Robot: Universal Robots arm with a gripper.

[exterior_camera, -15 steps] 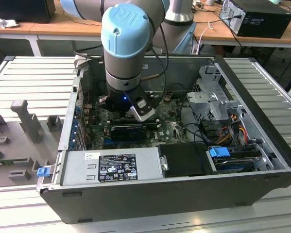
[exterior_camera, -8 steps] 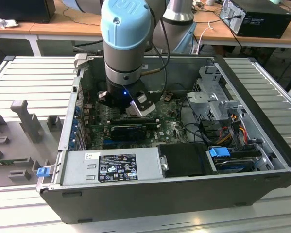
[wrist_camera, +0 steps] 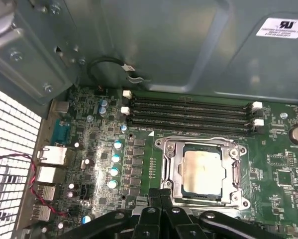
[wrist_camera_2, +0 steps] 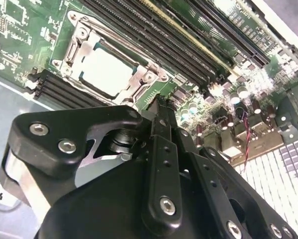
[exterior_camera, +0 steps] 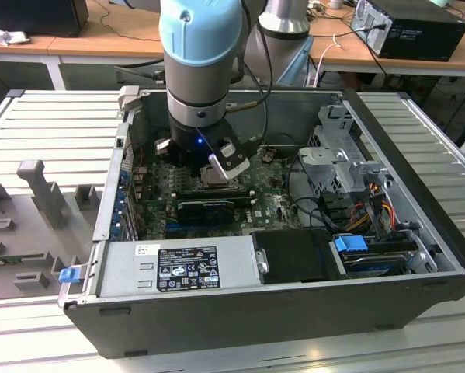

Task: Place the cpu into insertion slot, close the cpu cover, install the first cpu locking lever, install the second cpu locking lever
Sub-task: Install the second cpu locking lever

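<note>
The cpu point(wrist_camera: 202, 168), a pale silver square, lies flat in the insertion slot point(wrist_camera: 241, 203) on the green motherboard, and it shows in the second wrist view too point(wrist_camera_2: 105, 69). The cpu cover point(wrist_camera: 174, 172) is folded down around it, with the chip showing through its window. My gripper point(wrist_camera: 161, 193) is shut with nothing between its fingers, and its tips hang just off one edge of the socket. In the second wrist view the gripper point(wrist_camera_2: 158, 104) points toward the cover point(wrist_camera_2: 141, 74). In the exterior view the gripper point(exterior_camera: 216, 167) reaches down into the open computer case.
Long black memory slots point(wrist_camera: 188, 112) run along the socket's far side. A black graphics card point(exterior_camera: 209, 208), the power supply point(exterior_camera: 182, 268) and a drive cage point(exterior_camera: 341, 155) with cables crowd the case. Grey case walls point(wrist_camera: 163, 45) and rear ports point(wrist_camera: 49, 164) lie close by.
</note>
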